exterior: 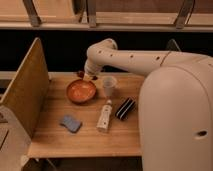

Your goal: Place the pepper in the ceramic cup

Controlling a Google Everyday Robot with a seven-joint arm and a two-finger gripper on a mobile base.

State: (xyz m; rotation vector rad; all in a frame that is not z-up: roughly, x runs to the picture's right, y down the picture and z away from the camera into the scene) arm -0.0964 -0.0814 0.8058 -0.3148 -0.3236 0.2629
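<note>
The pepper (80,74) is a small dark red piece held between my gripper's shut fingers, above the orange bowl's far rim. My gripper (89,76) hangs from the white arm, well above the table. The ceramic cup (109,86) stands upright, pale grey-white, to the right of the gripper and the bowl. The cup's inside is not visible.
A wide orange-red bowl (81,91) sits left of the cup. A white bottle (104,116) lies in front, with a black object (125,108) to its right and a blue sponge (70,123) at front left. A wooden side panel (25,95) walls the left edge.
</note>
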